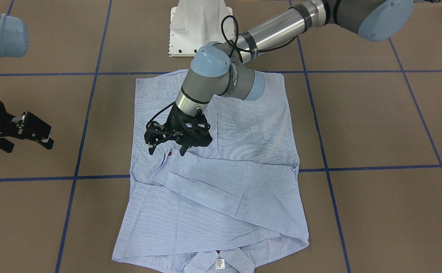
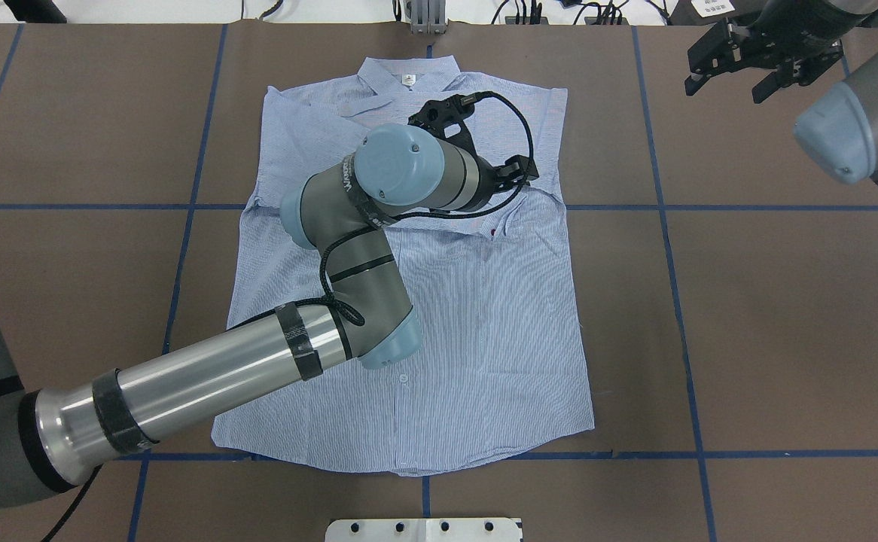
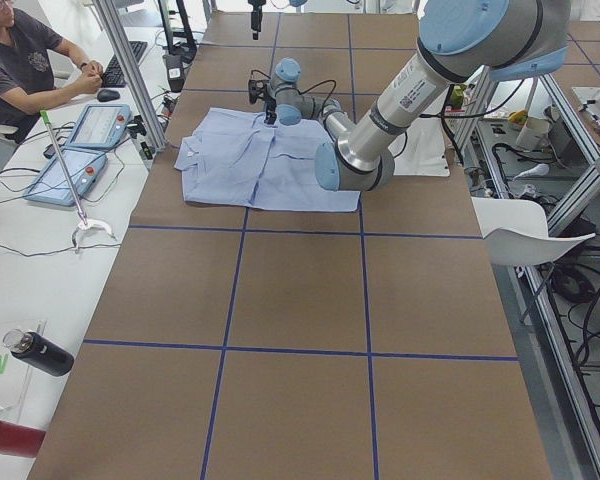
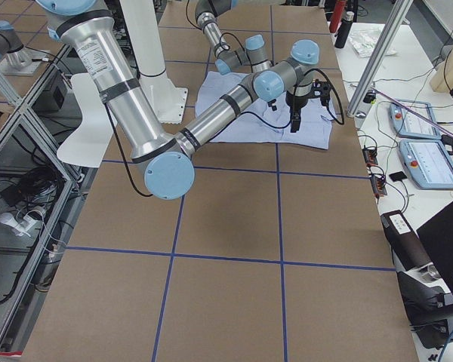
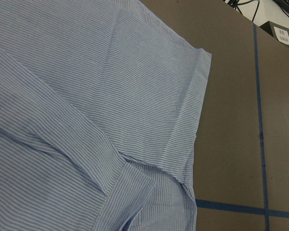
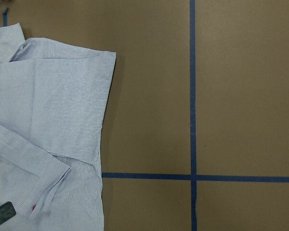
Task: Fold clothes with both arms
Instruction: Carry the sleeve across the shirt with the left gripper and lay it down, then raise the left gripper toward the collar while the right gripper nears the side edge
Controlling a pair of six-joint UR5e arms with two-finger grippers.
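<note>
The striped shirt [image 1: 224, 197] [image 2: 484, 339] lies flat on the brown table, collar and white neck label [image 1: 220, 263] on the side far from the robot. Both sleeves are folded across the chest. My left gripper [image 1: 167, 151] is open, its two fingers hovering well above the sleeve cuff with the red button [image 1: 170, 153], nothing pinched. The overhead view hides its fingertips under the wrist. My right gripper [image 1: 29, 146] [image 2: 724, 86] hangs open and empty off the shirt's side, above bare table. The right wrist view shows the shirt's shoulder corner [image 6: 48, 106] and the cuff [image 6: 43, 192].
The white pedestal base [image 1: 200, 26] stands at the table's robot edge. Blue tape lines [image 1: 357, 167] grid the brown surface. A person [image 3: 20, 60] sits at a side desk with tablets [image 3: 75, 150]. A white chair [image 3: 530, 240] stands beside the table.
</note>
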